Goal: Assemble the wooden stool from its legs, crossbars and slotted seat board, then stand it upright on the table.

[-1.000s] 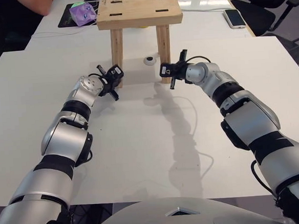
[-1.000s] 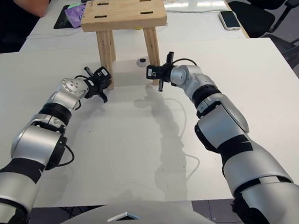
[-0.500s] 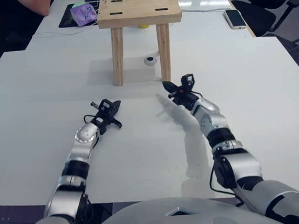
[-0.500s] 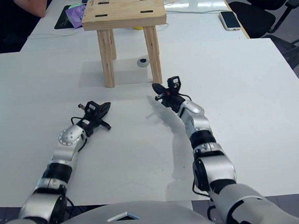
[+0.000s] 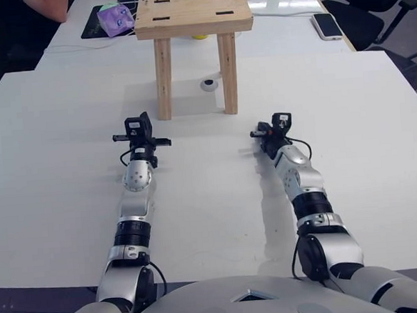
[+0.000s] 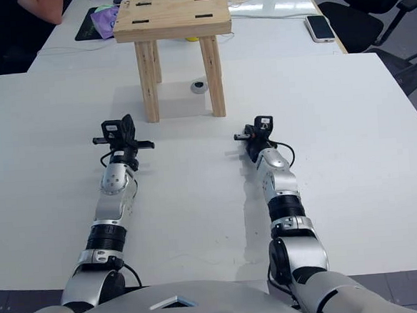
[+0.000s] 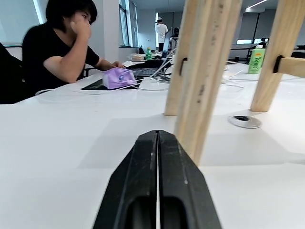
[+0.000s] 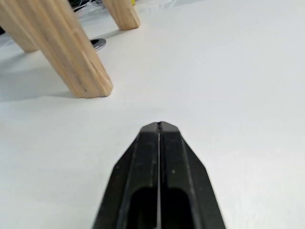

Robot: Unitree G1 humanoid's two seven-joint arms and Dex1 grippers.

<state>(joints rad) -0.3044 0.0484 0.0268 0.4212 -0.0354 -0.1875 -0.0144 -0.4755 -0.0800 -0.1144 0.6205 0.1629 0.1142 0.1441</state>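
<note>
Stool assembled, upright on table. L gripper + R gripper: both clenched, empty, low over table, near stool w/o touching.

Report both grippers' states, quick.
Left gripper: closed, holding nothing, clear of the wooden stool.
Right gripper: closed, holding nothing.
</note>
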